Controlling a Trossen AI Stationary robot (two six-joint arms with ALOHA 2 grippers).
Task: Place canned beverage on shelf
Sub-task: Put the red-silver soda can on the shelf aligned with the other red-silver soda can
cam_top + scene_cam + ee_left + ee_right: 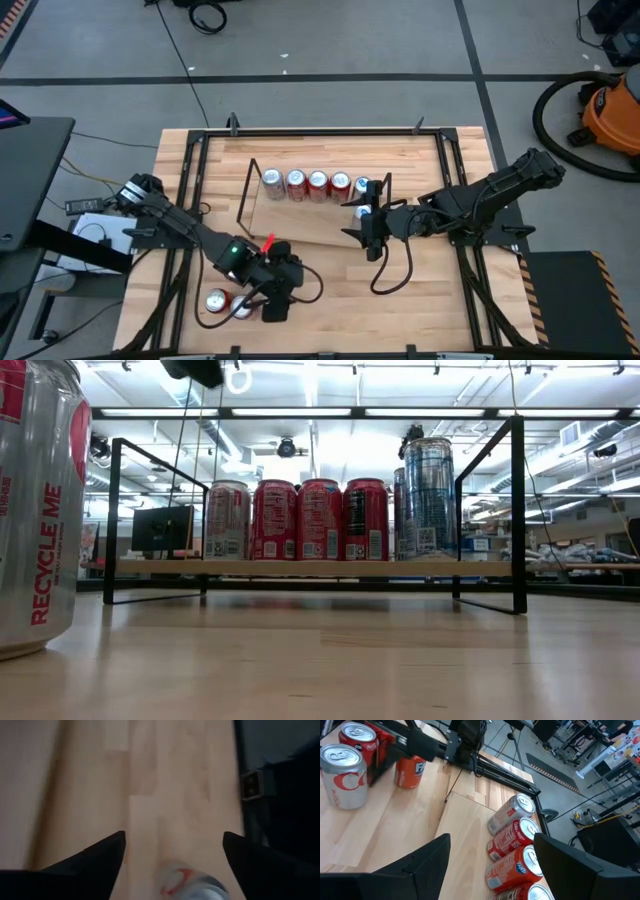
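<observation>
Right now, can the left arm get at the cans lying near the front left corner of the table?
Probably yes: the left gripper hangs open just beside the loose cans, nothing between them.

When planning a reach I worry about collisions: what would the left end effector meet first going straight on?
Probably the silver-and-red can, low between the open fingers of the left end effector; beyond it only bare tabletop shows. Depth is unclear.
</observation>
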